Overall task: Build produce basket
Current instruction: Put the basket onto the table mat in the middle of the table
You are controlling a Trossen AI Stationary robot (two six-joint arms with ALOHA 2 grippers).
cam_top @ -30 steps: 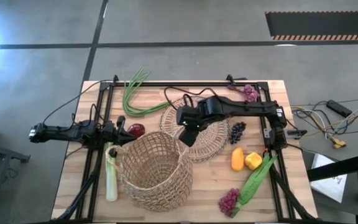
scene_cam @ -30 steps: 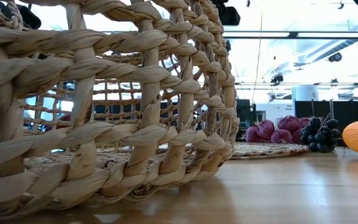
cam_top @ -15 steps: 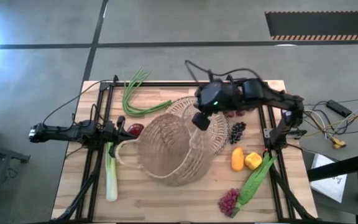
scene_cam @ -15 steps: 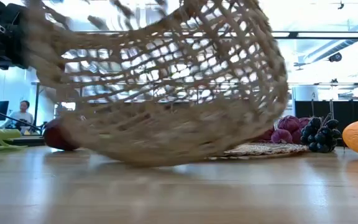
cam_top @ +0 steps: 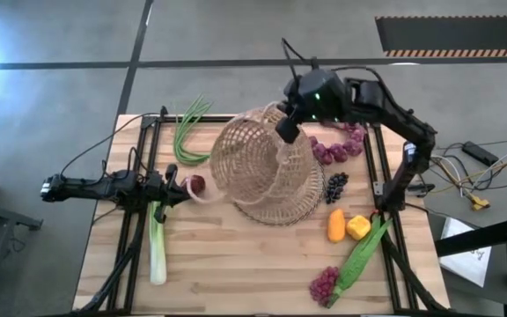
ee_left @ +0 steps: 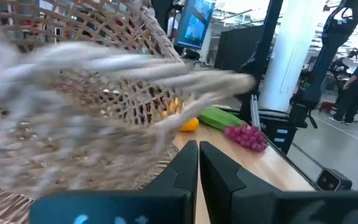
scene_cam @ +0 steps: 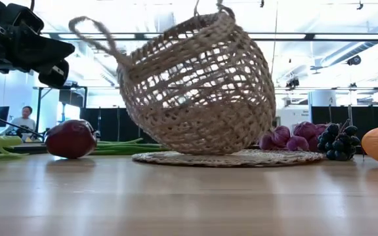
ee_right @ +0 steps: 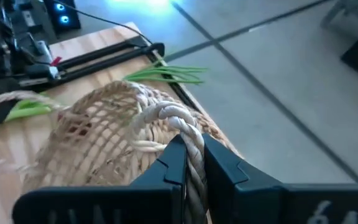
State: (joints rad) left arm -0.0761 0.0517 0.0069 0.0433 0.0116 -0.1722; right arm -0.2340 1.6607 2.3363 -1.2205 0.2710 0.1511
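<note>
The tan wicker basket hangs tilted over the flat woven disc, its mouth toward the table's left; my right gripper is shut on it at its high far side. One free loop handle sticks out on the low side. My left gripper waits shut at the table's left, beside the dark red onion. The produce lies around: the leek, green stalks, purple grapes, dark grapes, peppers. My right gripper pinches the basket's twisted loop handle at the rim between its two fingers, slanting down from the far right. The basket hangs tilted below the fingers. Whether its bottom touches the disc, I cannot tell.
A long green leaf and another purple grape bunch lie near the front right. Black frame rails run along the table's left and right sides. Bare wood shows at the near middle.
My right gripper has risen and gone toward the table's far edge, tipping up from pointing downward. The basket, which stood near the table's front left of centre, has been dragged, tipped over and lifted by one handle, and now hangs over the woven disc.
</note>
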